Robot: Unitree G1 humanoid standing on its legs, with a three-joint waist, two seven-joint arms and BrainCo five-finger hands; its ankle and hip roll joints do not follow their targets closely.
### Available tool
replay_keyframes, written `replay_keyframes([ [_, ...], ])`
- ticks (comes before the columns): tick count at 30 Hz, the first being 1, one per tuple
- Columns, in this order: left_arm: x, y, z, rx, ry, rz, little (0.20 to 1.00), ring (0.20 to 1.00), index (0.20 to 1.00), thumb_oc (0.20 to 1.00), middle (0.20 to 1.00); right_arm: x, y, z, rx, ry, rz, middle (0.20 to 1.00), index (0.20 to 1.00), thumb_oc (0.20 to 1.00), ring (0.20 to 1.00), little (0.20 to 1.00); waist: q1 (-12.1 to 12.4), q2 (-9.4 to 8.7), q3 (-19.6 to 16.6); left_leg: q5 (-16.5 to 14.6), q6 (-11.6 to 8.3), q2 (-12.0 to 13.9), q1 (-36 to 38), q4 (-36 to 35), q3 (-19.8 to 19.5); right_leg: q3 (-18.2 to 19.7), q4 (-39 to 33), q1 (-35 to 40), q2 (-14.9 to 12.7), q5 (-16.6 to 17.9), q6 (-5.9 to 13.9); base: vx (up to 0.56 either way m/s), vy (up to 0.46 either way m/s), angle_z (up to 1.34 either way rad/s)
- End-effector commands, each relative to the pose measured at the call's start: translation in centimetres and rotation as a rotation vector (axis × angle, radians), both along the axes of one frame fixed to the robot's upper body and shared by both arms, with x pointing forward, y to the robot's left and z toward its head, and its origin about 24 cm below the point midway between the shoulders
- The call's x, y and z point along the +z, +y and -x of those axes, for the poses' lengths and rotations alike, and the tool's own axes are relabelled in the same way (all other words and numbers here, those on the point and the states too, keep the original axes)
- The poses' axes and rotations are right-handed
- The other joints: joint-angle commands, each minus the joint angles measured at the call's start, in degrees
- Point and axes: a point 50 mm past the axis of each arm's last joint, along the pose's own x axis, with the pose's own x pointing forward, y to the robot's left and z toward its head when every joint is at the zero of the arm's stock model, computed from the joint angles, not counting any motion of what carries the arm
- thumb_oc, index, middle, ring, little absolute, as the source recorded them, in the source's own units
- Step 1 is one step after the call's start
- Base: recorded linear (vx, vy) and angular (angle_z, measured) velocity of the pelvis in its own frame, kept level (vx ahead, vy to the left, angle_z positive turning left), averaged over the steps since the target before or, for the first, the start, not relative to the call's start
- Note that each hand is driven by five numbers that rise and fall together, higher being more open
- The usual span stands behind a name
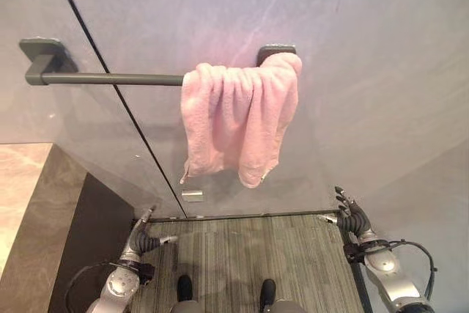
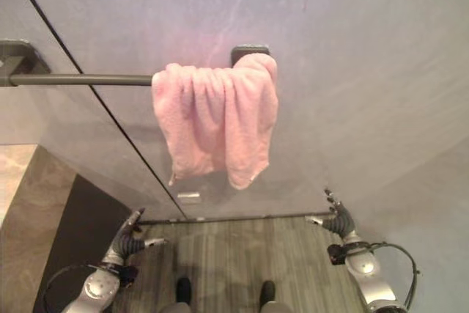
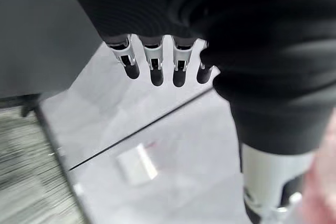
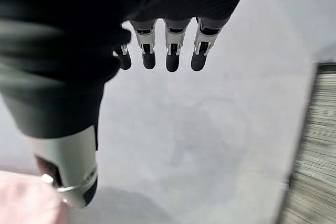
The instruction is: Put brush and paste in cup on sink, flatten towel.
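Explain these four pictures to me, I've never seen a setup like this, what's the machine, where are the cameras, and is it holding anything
This is a two-legged humanoid robot facing a grey wall. The two wide pictures come from a stereo camera on its head, looking down. They show a pink towel bunched at one end of a dark towel bar, not spread flat. The left hand and right hand hang low on either side, well below the towel. The two close pictures come from cameras on each wrist, looking along the fingers at the wall. Both hands are open and hold nothing. A stone-coloured counter edge shows on the robot's left.
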Motion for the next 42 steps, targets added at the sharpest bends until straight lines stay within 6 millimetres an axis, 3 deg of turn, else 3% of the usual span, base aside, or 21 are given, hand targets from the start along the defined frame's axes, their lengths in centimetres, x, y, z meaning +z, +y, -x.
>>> replay_keyframes([
  [1, 4.9, 0.9, -2.6, -0.072, -0.214, 0.031, 1.000, 1.000, 1.000, 1.000, 1.000, 7.0, -0.8, -4.0, 0.085, -0.247, 0.011, 1.000, 1.000, 1.000, 1.000, 1.000, 1.3, -1.96, -0.4, 0.7, -0.36, -0.8, -0.5, 0.1, 1.9, -0.3, 0.6, 1.5, -4.2, 1.5, 4.67, -0.01, 0.025, 0.03],
  [7, 9.9, -0.3, -5.0, -0.265, -0.360, 0.061, 1.000, 1.000, 1.000, 1.000, 1.000, 11.9, 0.6, -7.8, 0.191, -0.363, -0.024, 1.000, 1.000, 1.000, 1.000, 1.000, 1.8, -1.63, 0.2, 0.5, -0.31, -1.1, -2.1, 0.1, 4.0, 1.6, 0.3, -1.7, -5.4, 3.6, 5.68, -0.03, 0.039, -0.09],
  [8, 9.9, -0.3, -5.1, -0.264, -0.361, 0.062, 1.000, 1.000, 1.000, 1.000, 1.000, 11.9, 0.6, -7.8, 0.192, -0.364, -0.024, 1.000, 1.000, 1.000, 1.000, 1.000, 1.8, -1.63, 0.2, 0.5, -0.31, -1.1, -2.2, 0.1, 4.0, 1.7, 0.3, -1.8, -5.4, 3.6, 5.68, -0.03, 0.040, -0.23],
  [10, 11.9, -1.5, -6.6, -0.334, -0.425, 0.110, 1.000, 1.000, 1.000, 1.000, 1.000, 13.8, 1.8, -9.4, 0.243, -0.401, -0.031, 1.000, 1.000, 1.000, 1.000, 1.000, 1.7, -1.45, 0.4, 0.7, -0.48, -1.1, -2.8, 0.1, 4.4, 2.4, 0.3, -2.9, -5.8, 4.1, 5.79, 0.00, 0.034, -0.21],
  [11, 11.9, -1.5, -6.6, -0.334, -0.425, 0.110, 1.000, 1.000, 1.000, 1.000, 1.000, 13.8, 1.8, -9.4, 0.243, -0.401, -0.031, 1.000, 1.000, 1.000, 1.000, 1.000, 1.7, -1.45, 0.4, 0.7, -0.48, -1.1, -2.8, 0.1, 4.4, 2.4, 0.3, -2.9, -5.8, 4.1, 5.79, 0.02, 0.025, -0.16],
  [13, 13.6, -3.3, -8.3, -0.395, -0.482, 0.165, 1.000, 1.000, 1.000, 1.000, 1.000, 15.1, 2.8, -10.5, 0.286, -0.404, -0.017, 1.000, 1.000, 1.000, 1.000, 1.000, 1.6, -1.41, 0.7, 0.8, -0.53, -1.2, -2.8, 0.1, 4.3, 2.6, 0.3, -3.0, -5.9, 4.1, 5.67, 0.03, 0.018, -0.10],
  [18, 15.9, -6.6, -10.9, -0.499, -0.545, 0.162, 1.000, 1.000, 1.000, 1.000, 1.000, 15.7, 4.9, -12.2, 0.353, -0.361, -0.088, 1.000, 1.000, 1.000, 1.000, 1.000, 1.0, -1.31, 1.1, 1.0, -0.59, -1.3, -3.1, 0.1, 4.5, 3.0, 0.3, -3.6, -6.0, 4.5, 5.67, 0.00, 0.000, 0.00],
  [26, 16.7, -8.6, -12.6, -0.526, -0.568, 0.165, 1.000, 1.000, 1.000, 1.000, 1.000, 17.9, 6.2, -13.5, 0.405, -0.377, -0.122, 1.000, 1.000, 1.000, 1.000, 1.000, 0.5, -1.85, 2.3, 1.6, -0.83, -1.0, -5.4, 0.1, 4.8, 3.7, 0.3, -6.5, -6.0, 5.8, 5.95, -0.01, 0.003, -0.02],
  [32, 17.6, -9.5, -13.0, -0.521, -0.607, 0.201, 1.000, 1.000, 1.000, 1.000, 1.000, 20.5, 9.1, -14.3, 0.486, -0.441, -0.193, 1.000, 1.000, 1.000, 1.000, 1.000, 0.8, -2.75, 3.2, 1.8, -0.73, -0.6, -6.4, 0.1, 5.5, 4.6, 0.3, -8.3, -5.9, 6.8, 5.99, 0.01, 0.003, -0.10],
  [38, 17.5, -10.0, -12.9, -0.511, -0.611, 0.228, 1.000, 1.000, 1.000, 1.000, 1.000, 21.4, 12.0, -14.0, 0.567, -0.483, -0.256, 1.000, 1.000, 1.000, 1.000, 1.000, 1.0, -3.39, 3.5, 1.7, -0.62, -0.5, -6.2, 0.1, 5.6, 4.6, 0.3, -8.3, -5.8, 6.7, 5.86, 0.01, 0.003, -0.02],
  [40, 17.4, -10.0, -12.6, -0.511, -0.613, 0.237, 0.429, 0.429, 0.429, 0.429, 0.429, 21.4, 12.5, -13.6, 0.587, -0.494, -0.278, 0.310, 0.310, 0.310, 0.310, 0.310, 1.1, -3.59, 3.5, 1.7, -0.62, -0.6, -6.1, 0.1, 5.5, 4.6, 0.3, -8.1, -5.7, 6.5, 5.77, 0.00, 0.000, 0.00],
  [41, 17.3, -10.0, -12.4, -0.509, -0.615, 0.243, 0.200, 0.200, 0.200, 0.200, 0.200, 21.4, 12.6, -13.5, 0.587, -0.503, -0.292, 0.200, 0.200, 0.200, 0.200, 0.200, 1.2, -3.68, 3.4, 1.6, -0.60, -0.5, -6.0, 0.1, 5.4, 4.4, 0.3, -7.9, -5.8, 6.5, 5.75, 0.00, 0.000, 0.00],
  [42, 17.2, -9.9, -12.3, -0.505, -0.611, 0.245, 0.200, 0.200, 0.200, 0.200, 0.200, 21.3, 12.6, -13.4, 0.585, -0.505, -0.304, 0.200, 0.200, 0.200, 0.200, 0.200, 1.2, -3.72, 3.4, 1.6, -0.59, -0.5, -5.9, 0.1, 5.3, 4.3, 0.3, -7.8, -5.8, 6.4, 5.76, 0.00, 0.000, 0.00],
])
